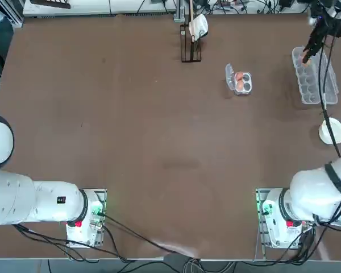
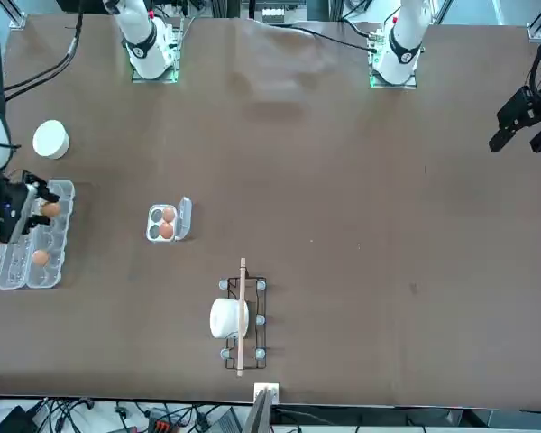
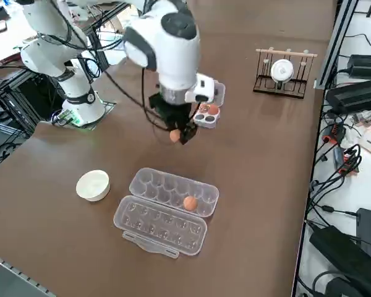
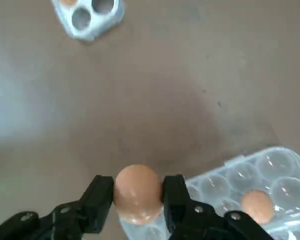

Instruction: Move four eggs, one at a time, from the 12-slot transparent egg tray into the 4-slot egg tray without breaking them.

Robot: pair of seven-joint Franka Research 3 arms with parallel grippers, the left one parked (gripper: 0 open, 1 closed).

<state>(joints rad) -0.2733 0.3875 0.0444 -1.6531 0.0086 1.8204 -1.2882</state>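
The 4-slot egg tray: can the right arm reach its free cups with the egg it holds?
Probably yes. The right gripper is shut on an egg, raised above the table. Bare table lies between it and the 4-slot egg tray, whose two free cups are uncovered.

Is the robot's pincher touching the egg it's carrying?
Touching. In the right wrist view, both fingers of the right gripper press against the sides of the egg.

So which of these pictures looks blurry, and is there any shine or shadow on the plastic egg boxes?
Right wrist view: the egg in the right gripper is fairly sharp, while the 4-slot egg tray beyond looks soft. Right side view: highlights glint on the 12-slot transparent egg tray, with only faint shadow beneath. Top view: the tabletop is evenly lit.
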